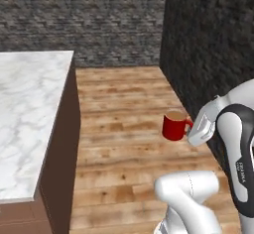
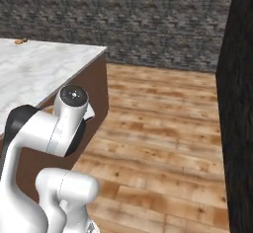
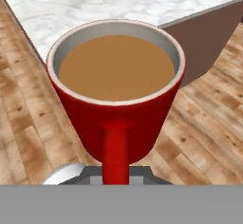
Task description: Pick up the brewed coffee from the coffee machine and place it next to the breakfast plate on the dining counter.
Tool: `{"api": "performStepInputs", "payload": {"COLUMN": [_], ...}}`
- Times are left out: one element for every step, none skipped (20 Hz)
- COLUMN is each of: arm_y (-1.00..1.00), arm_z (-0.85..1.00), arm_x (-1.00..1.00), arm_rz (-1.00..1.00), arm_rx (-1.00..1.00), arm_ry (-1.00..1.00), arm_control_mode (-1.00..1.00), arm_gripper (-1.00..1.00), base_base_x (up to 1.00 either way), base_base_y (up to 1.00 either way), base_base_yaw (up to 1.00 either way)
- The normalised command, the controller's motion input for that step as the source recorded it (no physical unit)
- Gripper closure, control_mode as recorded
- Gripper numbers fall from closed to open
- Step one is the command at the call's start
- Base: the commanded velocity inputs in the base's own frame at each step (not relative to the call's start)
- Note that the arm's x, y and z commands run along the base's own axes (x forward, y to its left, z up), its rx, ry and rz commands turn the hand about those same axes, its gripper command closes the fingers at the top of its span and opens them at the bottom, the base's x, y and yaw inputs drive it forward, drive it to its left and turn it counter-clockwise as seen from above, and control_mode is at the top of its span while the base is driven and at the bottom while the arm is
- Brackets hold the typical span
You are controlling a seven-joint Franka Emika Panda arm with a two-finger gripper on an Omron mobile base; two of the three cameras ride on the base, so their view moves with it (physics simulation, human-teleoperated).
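Red mug (image 3: 116,99) of brewed coffee sits closest, held by its handle in the clenched gripper (image 1: 191,129), aloft over plank floor (image 1: 129,129). Dining counter (image 1: 30,114) lies ahead-left, marble, sharp-cornered. Risk: a tilt or jerk spills the near-brimful liquid; glossy handle may slip.

Mug (image 3: 116,109): smooth glossy red shell, pale rim, matt brown liquid. Desk (image 1: 27,114): polished white marble, grey-veined, brown base. Floor (image 1: 124,109) beside desk: varnished wood planks. Walls (image 1: 84,20): rough dark stone.
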Motion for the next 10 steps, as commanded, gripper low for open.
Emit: {"api": "performStepInputs", "payload": {"arm_y": [0.0,0.0,0.0,0.0,0.0,0.0,0.0,0.0,0.0,0.0], "arm_z": [0.0,0.0,0.0,0.0,0.0,0.0,0.0,0.0,0.0,0.0], "arm_x": [0.0,0.0,0.0,0.0,0.0,0.0,0.0,0.0,0.0,0.0], "arm_rz": [0.0,0.0,0.0,0.0,0.0,0.0,0.0,0.0,0.0,0.0], "arm_rx": [0.0,0.0,0.0,0.0,0.0,0.0,0.0,0.0,0.0,0.0], "arm_ry": [0.0,0.0,0.0,0.0,0.0,0.0,0.0,0.0,0.0,0.0], "arm_control_mode": [1.0,1.0,1.0,1.0,1.0,1.0,1.0,1.0,1.0,1.0], "arm_gripper": [1.0,1.0,1.0,1.0,1.0,1.0,1.0,1.0,1.0,1.0], "base_base_x": [1.0,1.0,1.0,1.0,1.0,1.0,1.0,1.0,1.0,1.0], "base_base_y": [-0.9,-0.87,-0.88,-0.91,-0.89,-0.81,-0.74,-0.68,-0.65,-0.62], "base_base_yaw": [0.22,0.22,0.22,0.21,0.2,0.19,0.19,0.2,0.21,0.21]}}
